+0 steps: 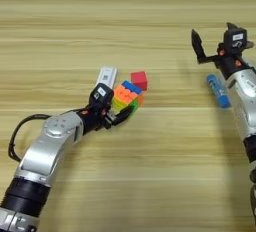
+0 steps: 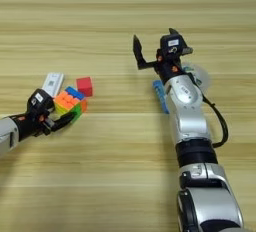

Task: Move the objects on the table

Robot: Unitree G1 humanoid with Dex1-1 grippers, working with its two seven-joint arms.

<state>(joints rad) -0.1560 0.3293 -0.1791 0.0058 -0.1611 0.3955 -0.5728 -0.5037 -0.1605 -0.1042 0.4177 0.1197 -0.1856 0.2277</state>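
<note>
My arms are silver shells with black joint bands; black two-fingered grippers, left (image 1: 116,112) and right (image 2: 154,43), carry orange accents, white labels and looping black cables.

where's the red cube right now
The red cube sits on the table's left half, just beyond the multicoloured puzzle cube at the left hand, with the white bar to its left.

On the table (image 1: 150,176), the puzzle cube (image 1: 127,96) serves as landmark: the small cube (image 1: 139,80) lies just behind and right of it, the remote bar (image 1: 106,77) behind and left, the marker (image 1: 218,90) and tape roll (image 2: 200,77) far right.
</note>
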